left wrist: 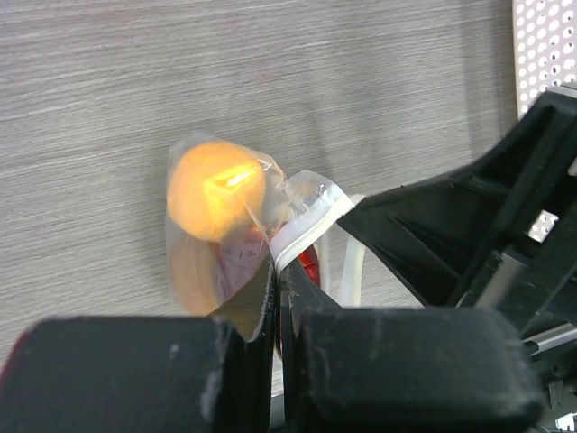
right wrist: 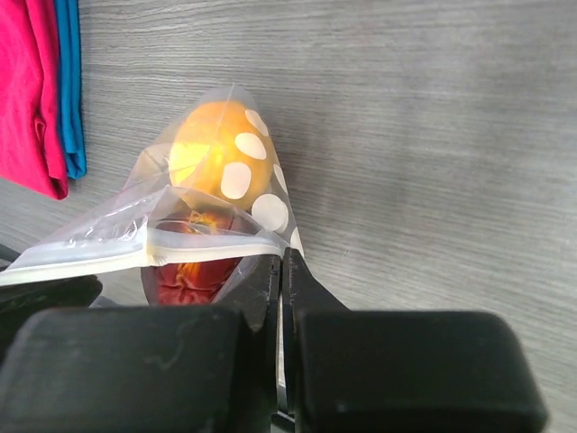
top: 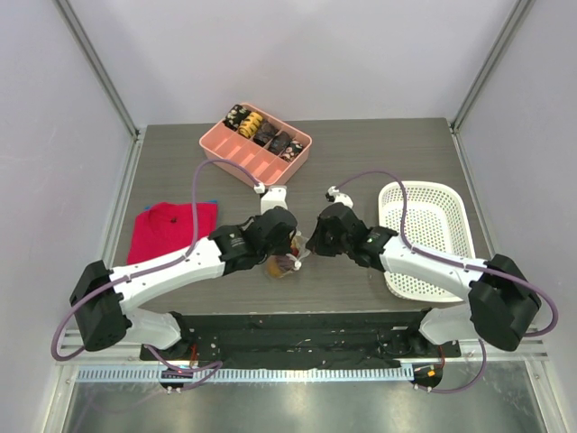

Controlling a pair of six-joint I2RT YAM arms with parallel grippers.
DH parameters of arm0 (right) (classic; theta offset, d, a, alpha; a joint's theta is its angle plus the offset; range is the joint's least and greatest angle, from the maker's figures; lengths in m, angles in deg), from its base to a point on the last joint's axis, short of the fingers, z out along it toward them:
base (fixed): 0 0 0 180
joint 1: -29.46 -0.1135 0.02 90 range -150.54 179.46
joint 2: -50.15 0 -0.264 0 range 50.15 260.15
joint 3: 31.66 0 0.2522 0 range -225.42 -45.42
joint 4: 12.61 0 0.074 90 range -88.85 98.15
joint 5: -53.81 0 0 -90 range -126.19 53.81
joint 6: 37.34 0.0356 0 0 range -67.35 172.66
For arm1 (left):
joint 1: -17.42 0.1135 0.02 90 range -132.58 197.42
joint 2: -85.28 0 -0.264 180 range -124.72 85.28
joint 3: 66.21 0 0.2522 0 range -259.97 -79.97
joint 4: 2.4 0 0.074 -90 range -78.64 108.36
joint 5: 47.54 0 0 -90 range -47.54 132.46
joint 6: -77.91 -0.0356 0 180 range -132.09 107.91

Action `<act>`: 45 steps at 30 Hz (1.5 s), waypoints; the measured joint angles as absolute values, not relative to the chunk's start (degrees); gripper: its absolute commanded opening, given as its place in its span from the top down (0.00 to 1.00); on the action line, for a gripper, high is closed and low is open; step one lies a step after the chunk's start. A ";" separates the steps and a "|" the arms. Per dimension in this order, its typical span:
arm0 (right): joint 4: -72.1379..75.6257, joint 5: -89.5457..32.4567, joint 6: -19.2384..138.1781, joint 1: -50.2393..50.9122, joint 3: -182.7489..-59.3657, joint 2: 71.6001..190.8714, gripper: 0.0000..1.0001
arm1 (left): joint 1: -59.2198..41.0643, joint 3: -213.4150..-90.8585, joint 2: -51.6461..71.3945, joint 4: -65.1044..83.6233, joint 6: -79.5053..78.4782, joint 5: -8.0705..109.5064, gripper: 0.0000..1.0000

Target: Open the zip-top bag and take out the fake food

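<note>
A red cloth (top: 171, 230) lies far to the left. Next comes the left gripper (left wrist: 278, 271). It is pinched tight on the bag (right wrist: 108, 236), right at the white zip edge. The bag sits between the two grippers, near the front of the table (top: 361, 153). Inside are the orange piece (left wrist: 212, 189) and the red piece (right wrist: 194, 275) (neither is out yet). The right gripper (right wrist: 279, 262) is squeezed tight on the bag's other side. The top looks a little open, maybe, but it is hard to tell. Pulling it wide and taking the food out is left to do.
</note>
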State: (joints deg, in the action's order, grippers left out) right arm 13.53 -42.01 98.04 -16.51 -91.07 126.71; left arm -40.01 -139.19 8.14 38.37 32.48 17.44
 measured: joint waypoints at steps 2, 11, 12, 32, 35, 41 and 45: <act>13.66 -42.25 96.47 -16.64 -91.75 127.21 0.98 | -40.09 -139.17 8.66 38.45 32.16 17.44 1.00; 19.21 -44.13 91.68 -16.86 -94.48 129.27 0.61 | -39.79 -138.53 7.61 36.62 31.11 19.39 1.00; 20.09 -44.09 91.51 -16.82 -94.70 129.07 0.56 | -39.77 -138.53 7.04 36.18 31.06 19.54 1.00; 22.51 -37.33 94.68 -17.74 -101.19 123.76 0.93 | -39.48 -138.88 4.20 34.32 30.98 20.55 1.00; 18.86 -35.52 97.49 -18.02 -99.51 124.17 0.98 | -39.48 -139.06 4.20 34.32 31.02 20.50 1.00; 12.94 -34.38 102.43 -18.11 -94.94 125.16 0.98 | -39.48 -139.06 4.25 34.87 31.41 19.89 1.00; 10.62 -33.75 103.96 -18.46 -92.71 127.10 0.96 | -39.44 -139.06 4.29 34.74 32.18 19.87 1.00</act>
